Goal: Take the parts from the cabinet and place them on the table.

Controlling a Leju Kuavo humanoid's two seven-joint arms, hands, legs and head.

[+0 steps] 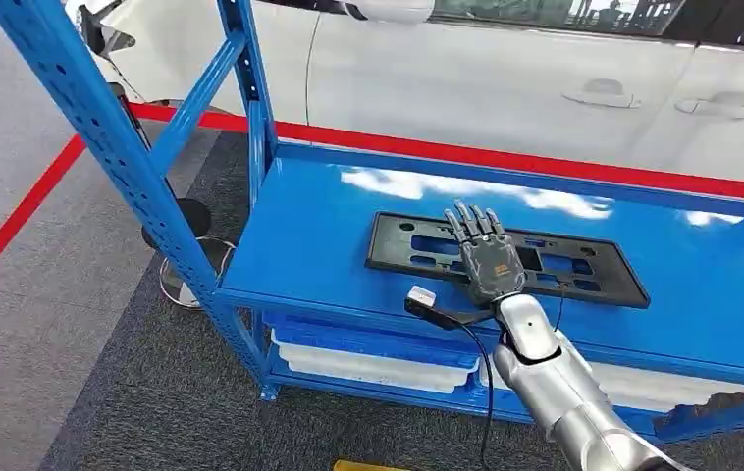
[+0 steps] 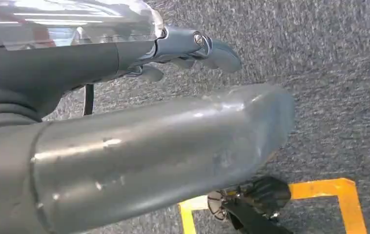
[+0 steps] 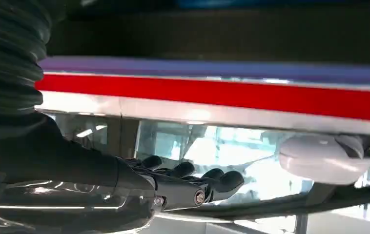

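A flat black plate-holder part (image 1: 584, 270) with several cut-outs lies on the blue shelf (image 1: 319, 235) of the cabinet in the head view. My right hand (image 1: 486, 257) is stretched out over the part's middle, palm down and fingers straight and together, holding nothing; I cannot tell whether it touches the part. The right wrist view shows the same hand (image 3: 183, 187) with fingers extended, in front of a white car body. My left hand (image 2: 163, 141) hangs over grey carpet, its fingers (image 2: 193, 46) extended and holding nothing.
Blue rack uprights (image 1: 103, 128) rise at the shelf's left end. White trays (image 1: 368, 363) sit on the lower shelf. A white car (image 1: 505, 69) stands close behind the rack, beyond a red barrier belt (image 1: 15, 221). Yellow tape (image 2: 329, 187) marks the carpet.
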